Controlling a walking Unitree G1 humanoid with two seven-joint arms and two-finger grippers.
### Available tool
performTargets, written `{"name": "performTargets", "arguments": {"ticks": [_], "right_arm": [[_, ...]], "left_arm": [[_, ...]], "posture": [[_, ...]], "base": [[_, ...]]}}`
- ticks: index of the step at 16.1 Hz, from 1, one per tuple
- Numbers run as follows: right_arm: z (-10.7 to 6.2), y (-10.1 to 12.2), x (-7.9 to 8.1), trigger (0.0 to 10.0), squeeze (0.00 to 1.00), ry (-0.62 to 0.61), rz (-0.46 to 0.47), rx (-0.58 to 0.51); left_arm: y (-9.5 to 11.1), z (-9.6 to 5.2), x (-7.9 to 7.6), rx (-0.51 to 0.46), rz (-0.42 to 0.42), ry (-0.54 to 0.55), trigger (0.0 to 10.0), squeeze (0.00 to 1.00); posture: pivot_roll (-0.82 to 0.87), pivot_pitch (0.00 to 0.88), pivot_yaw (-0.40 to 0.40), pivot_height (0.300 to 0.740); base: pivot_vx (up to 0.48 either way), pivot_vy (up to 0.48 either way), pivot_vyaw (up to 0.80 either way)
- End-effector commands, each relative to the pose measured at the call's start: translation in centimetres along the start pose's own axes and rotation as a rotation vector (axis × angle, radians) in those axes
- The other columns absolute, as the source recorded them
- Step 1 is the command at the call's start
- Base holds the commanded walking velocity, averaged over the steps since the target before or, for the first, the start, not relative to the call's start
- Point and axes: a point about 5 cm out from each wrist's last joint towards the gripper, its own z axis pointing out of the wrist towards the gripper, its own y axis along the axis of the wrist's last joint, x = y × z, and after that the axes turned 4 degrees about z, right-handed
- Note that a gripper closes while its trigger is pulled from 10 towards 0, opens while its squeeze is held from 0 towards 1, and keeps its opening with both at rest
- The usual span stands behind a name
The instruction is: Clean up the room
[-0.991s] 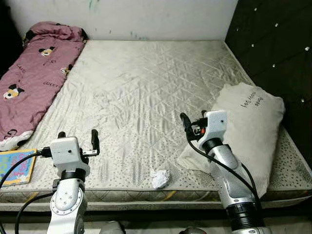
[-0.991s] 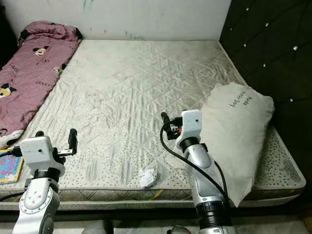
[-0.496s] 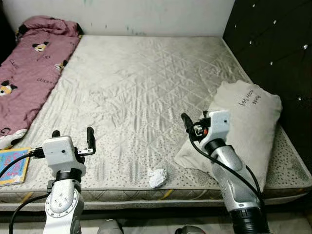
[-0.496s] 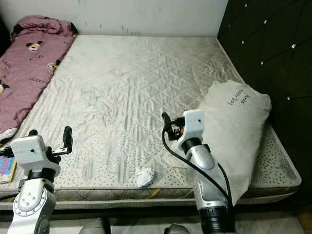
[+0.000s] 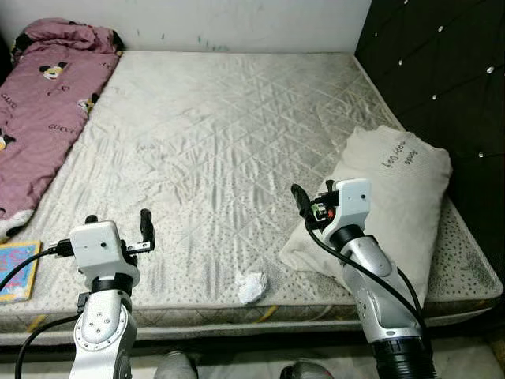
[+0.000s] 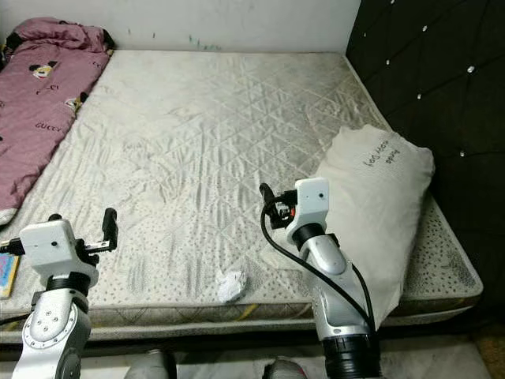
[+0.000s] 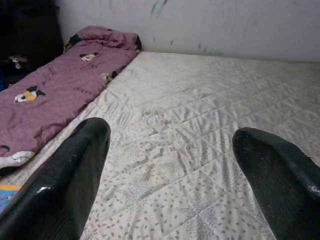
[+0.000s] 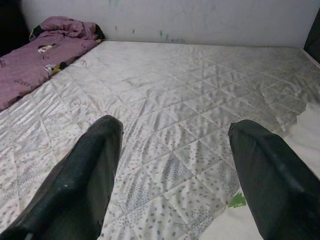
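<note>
The bare quilted grey-white mattress (image 5: 229, 134) carries all items. A pink cartoon-print blanket (image 5: 43, 103) lies along its far left side. A cream fabric pillow (image 5: 394, 205) rests at the right edge by the headboard, overhanging the corner. The left gripper (image 5: 118, 225) and right gripper (image 5: 312, 201) hover over the near edge, fingers spread, holding nothing, probably staged for a pick. A crumpled white paper wad (image 5: 252, 287), the likely target, lies between them at the near edge.

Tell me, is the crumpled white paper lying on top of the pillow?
No, the crumpled white paper lies on the bare mattress near its front edge, apart from the pillow to its right.
</note>
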Motion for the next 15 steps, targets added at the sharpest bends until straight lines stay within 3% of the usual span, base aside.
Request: {"name": "performTargets", "arguments": {"ticks": [1, 4, 8, 9, 11, 13, 15], "right_arm": [[0.0, 0.1, 0.0, 10.0, 0.00, 0.006, -0.001, 0.005], [0.1, 0.1, 0.1, 10.0, 0.00, 0.013, -0.008, 0.007], [0.6, 0.0, 0.2, 10.0, 0.00, 0.013, -0.041, 0.012], [0.6, 0.0, 0.5, 10.0, 0.00, 0.018, -0.077, 0.011], [0.6, -0.2, 0.9, 10.0, 0.00, 0.056, -0.064, 0.020], [0.6, -0.1, 1.4, 10.0, 0.00, 0.087, -0.131, 0.015], [0.7, -0.4, 1.2, 10.0, 0.00, 0.075, -0.097, 0.039]], "left_arm": [[0.1, 0.0, 0.0, 0.000, 0.006, 0.003, 10.0, 0.00], [0.0, 0.0, 0.1, 0.006, 0.004, 0.015, 10.0, 0.00], [0.2, 0.3, 0.3, -0.005, 0.004, 0.041, 10.0, 0.00], [0.3, 0.2, 0.4, -0.020, -0.044, 0.028, 10.0, 0.00], [0.2, 0.2, 1.1, -0.033, 0.001, 0.076, 10.0, 0.00], [0.2, 0.1, 1.2, -0.037, 0.010, 0.085, 10.0, 0.00], [0.4, 0.2, 1.3, -0.054, 0.028, 0.086, 10.0, 0.00]], "posture": [[0.00, 0.102, -0.028, 0.655], [0.00, 0.097, -0.032, 0.615], [0.00, 0.103, -0.034, 0.611], [0.00, 0.109, -0.034, 0.611], [0.00, 0.103, -0.035, 0.611], [0.00, 0.101, -0.038, 0.611], [0.00, 0.101, -0.038, 0.611]], "base": [[0.000, 0.000, 0.00], [0.000, 0.000, 0.00], [0.000, 0.000, 0.00], [0.000, 0.000, 0.00], [0.000, 0.000, 0.00], [0.000, 0.000, 0.00], [0.000, 0.000, 0.00]]}}
